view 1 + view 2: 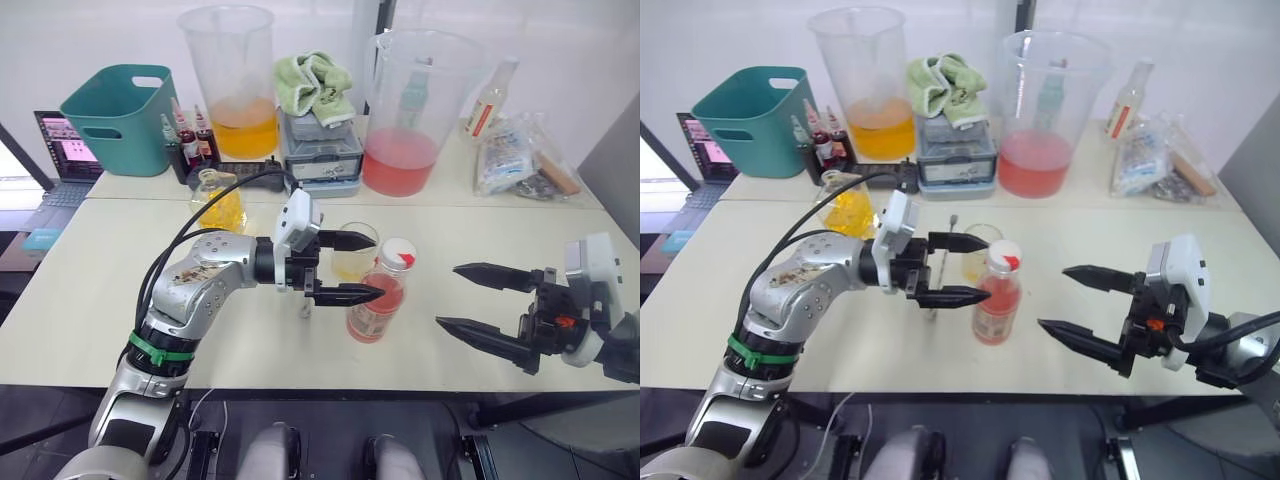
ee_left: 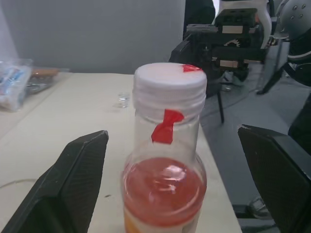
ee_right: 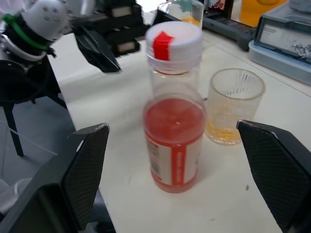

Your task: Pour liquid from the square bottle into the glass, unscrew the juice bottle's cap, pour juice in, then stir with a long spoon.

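1. Head views: the glass held a shallow yellow layer, so the pour from the square bottle read as done; that bottle stood far-left on the table. The juice bottle stood just near-right of the glass, its cap in place, so uncapping, juice pour and stirring were left. A thin metal stem, likely the long spoon, lay left of the glass
2. Head views, room: left gripper had fingers apart, tips just left of the bottle. Right gripper also spread, well apart to the right, with bare table between. The near table edge was close to both
3. Left wrist view: bottle centred between spread fingers, untouched
4. Right wrist view: bottle and glass side by side, apart from the fingers
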{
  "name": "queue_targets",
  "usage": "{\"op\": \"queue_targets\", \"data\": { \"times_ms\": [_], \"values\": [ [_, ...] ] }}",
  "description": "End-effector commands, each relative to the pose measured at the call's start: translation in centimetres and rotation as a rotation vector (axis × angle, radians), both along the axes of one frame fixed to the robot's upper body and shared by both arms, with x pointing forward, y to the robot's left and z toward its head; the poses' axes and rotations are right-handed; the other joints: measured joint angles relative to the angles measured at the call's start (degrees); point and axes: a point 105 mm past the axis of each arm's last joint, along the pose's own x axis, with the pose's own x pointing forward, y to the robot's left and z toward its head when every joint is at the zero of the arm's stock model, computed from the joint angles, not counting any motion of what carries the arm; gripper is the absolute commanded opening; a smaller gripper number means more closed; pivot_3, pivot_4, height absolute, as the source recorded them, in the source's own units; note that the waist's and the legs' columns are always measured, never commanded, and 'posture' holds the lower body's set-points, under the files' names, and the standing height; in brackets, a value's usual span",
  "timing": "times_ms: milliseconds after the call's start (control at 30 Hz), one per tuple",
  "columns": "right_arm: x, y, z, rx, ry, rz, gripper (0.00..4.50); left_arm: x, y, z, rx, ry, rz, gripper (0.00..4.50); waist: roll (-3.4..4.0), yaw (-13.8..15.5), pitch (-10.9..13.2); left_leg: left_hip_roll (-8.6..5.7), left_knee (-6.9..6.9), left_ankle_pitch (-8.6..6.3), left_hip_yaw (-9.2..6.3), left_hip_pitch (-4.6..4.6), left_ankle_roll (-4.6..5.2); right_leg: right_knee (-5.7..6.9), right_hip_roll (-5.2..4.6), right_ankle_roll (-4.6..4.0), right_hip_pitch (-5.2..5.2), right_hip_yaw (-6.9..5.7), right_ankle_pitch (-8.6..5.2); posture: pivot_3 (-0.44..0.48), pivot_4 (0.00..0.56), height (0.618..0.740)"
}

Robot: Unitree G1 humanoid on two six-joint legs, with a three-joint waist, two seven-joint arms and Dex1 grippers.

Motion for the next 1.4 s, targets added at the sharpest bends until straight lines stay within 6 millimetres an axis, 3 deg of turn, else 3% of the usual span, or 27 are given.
{"op": "queue_targets", "data": {
  "times_ms": [33, 400, 733, 1167, 1400],
  "values": [
    [-0.6, 0.5, 0.6, 0.006, -0.048, -0.004, 4.46, 0.1, -1.0, 0.4, -0.003, 0.005, -0.014, 4.50, 0.00, 0.04, 0.00, -0.01, -0.01, 0.00, -0.01, 0.00, 0.00, 0.01, 0.00, 0.00, 0.00, 0.00, 0.00, 0.000, 0.150, 0.736],
    [-1.1, 0.4, 0.6, 0.011, -0.059, -0.052, 4.46, 0.0, -2.9, 0.1, 0.023, -0.013, -0.049, 4.50, 0.00, 0.31, 0.00, -0.03, 0.04, -0.01, -0.03, -0.01, 0.02, -0.02, -0.02, 0.01, 0.03, 0.02, -0.01, 0.000, 0.150, 0.736],
    [-0.6, 1.4, 1.9, 0.084, -0.103, -0.035, 4.50, -0.1, -2.9, -0.7, 0.086, -0.061, -0.056, 1.54, 0.00, 0.17, 0.00, -0.04, 0.04, -0.02, -0.02, -0.01, 0.03, -0.04, -0.02, 0.01, 0.03, 0.04, 0.00, 0.000, 0.150, 0.736],
    [0.6, 4.7, 4.3, 0.138, -0.134, -0.011, 4.50, -0.4, -2.5, -0.9, 0.097, -0.048, -0.047, 1.54, 0.00, 0.00, 0.00, -0.03, 0.03, -0.02, -0.06, -0.01, 0.04, -0.01, -0.02, 0.01, 0.02, 0.05, -0.01, 0.000, 0.150, 0.736],
    [1.7, 5.7, 4.4, 0.099, -0.149, -0.028, 4.50, -0.6, -2.5, -1.1, 0.095, -0.044, -0.040, 1.54, 0.00, -0.01, 0.00, -0.03, 0.03, -0.02, -0.03, -0.01, 0.04, -0.02, -0.02, 0.01, 0.01, 0.05, -0.01, 0.000, 0.150, 0.736]
  ]
}}
